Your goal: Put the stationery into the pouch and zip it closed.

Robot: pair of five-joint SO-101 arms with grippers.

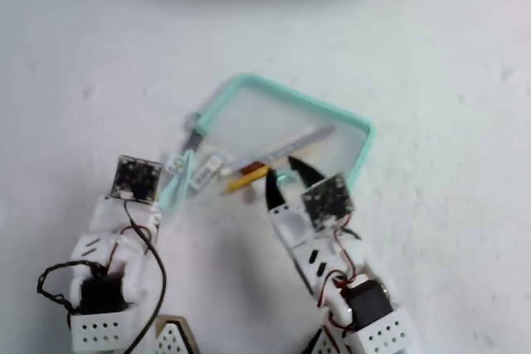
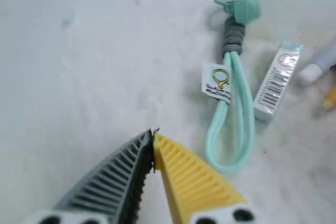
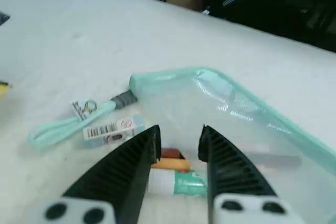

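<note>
Pens (image 1: 247, 177) seemingly half in pouch (image 1: 290, 99), small box (image 1: 206, 170) outside, zip not yet done; L gripper (image 2: 152, 136) fingers pressed together, R gripper (image 3: 179, 132) parted narrowly above pens.

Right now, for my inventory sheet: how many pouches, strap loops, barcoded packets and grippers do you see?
Pouch: 1
Strap loop: 1
Barcoded packet: 1
Grippers: 2, left gripper and right gripper
Total: 5
</note>
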